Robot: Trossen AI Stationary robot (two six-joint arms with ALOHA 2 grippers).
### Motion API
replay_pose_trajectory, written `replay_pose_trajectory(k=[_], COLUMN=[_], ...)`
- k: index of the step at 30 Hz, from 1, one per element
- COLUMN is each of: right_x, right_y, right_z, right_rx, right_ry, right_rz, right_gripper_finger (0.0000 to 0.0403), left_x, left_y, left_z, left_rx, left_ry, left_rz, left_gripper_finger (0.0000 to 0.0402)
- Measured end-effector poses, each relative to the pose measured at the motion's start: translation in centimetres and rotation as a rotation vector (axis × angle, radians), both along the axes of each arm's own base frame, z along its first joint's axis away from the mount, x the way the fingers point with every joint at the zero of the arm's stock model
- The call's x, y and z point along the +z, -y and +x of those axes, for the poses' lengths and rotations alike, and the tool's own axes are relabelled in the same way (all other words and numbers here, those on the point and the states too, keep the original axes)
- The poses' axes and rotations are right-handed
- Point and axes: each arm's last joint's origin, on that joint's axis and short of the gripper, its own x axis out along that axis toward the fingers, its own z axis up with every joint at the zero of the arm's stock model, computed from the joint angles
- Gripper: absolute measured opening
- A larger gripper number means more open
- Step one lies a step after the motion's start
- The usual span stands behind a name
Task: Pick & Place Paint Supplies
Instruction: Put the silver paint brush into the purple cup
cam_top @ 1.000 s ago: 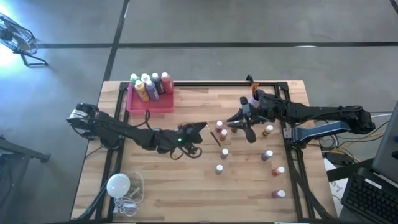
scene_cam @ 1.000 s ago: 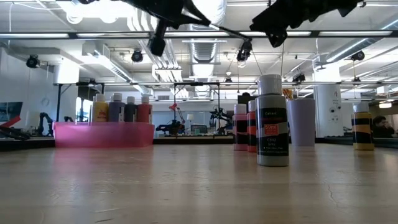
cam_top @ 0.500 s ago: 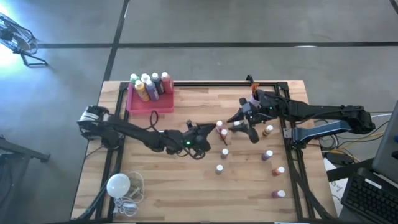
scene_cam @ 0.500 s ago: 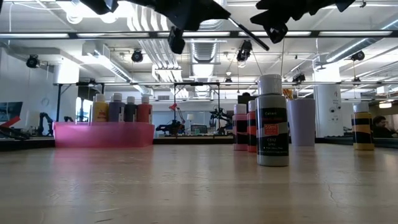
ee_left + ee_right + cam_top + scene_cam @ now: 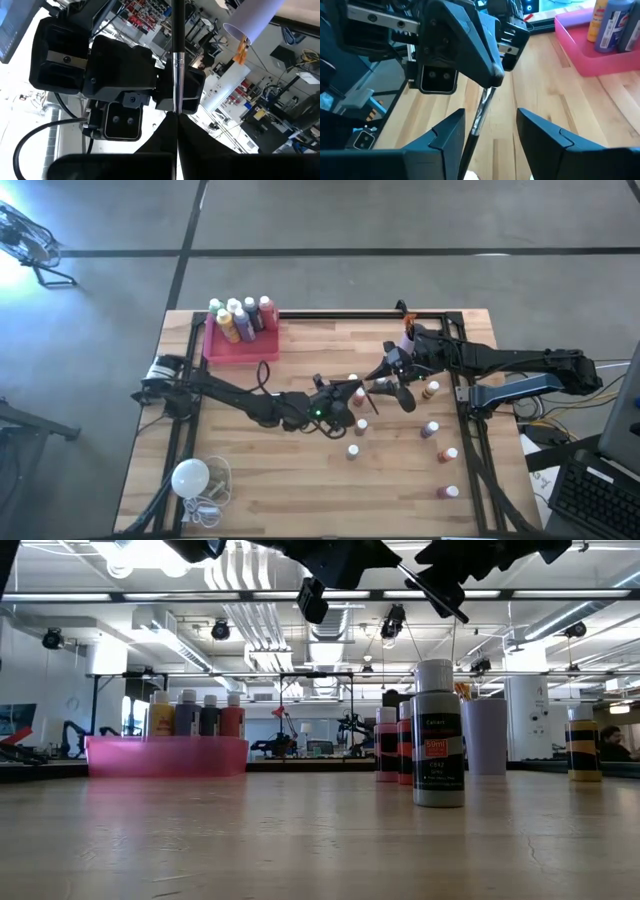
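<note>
A thin dark paintbrush [image 5: 474,129] with a silver ferrule is held high above the table, with my left gripper [image 5: 338,396] shut on it. Its long shaft sticks out between the two fingers of my right gripper [image 5: 492,116], which is open and faces the left one over the table's middle. Larger paint bottles [image 5: 240,316] stand in the pink tray [image 5: 240,346] at the far left. Several tiny bottles [image 5: 430,428] stand on their bases on the wood at the right. My left gripper pinches the paintbrush by one end, close to the silver ferrule [image 5: 178,95], between its two fingers. The fingers reach level from the table's left, and the brush sticks out at a steep angle to them, down and toward the near side. It is lifted clear, and its free shaft [image 5: 440,602] slants toward the right gripper. My right gripper: the shaft passes close to one finger [image 5: 451,131], and I cannot tell whether it touches.
A white bulb with a cord [image 5: 192,478] lies at the near left corner. A pale cup [image 5: 408,337] stands at the far right, behind the right arm. A black frame [image 5: 340,314] borders the wooden top. Bare wood lies along the near edge.
My left gripper has carried the paintbrush toward the table's right, up to the right gripper, rolling about its own axis on the way. The brush has stayed clear of the table. The right arm has kept its place.
</note>
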Motion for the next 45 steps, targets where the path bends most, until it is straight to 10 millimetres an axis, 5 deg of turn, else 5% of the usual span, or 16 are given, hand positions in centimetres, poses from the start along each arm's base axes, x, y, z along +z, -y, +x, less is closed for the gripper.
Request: replay_pose_trajectory(k=[18, 45], right_x=[-1.1, -0.7], right_y=[0.3, 0.2], right_z=[1.9, 1.6], right_rx=[-0.005, 0.018], right_ry=[0.007, 0.016], right_rz=[0.017, -0.03], right_gripper_finger=[0.0181, 0.0024], left_x=[0.2, -0.4], left_y=[-0.4, -0.4], left_z=[0.2, 0.1], left_rx=[-0.02, -0.021], left_ry=[0.008, -0.008], left_rz=[-0.002, -0.031], left_gripper_finger=[0.0, 0.0])
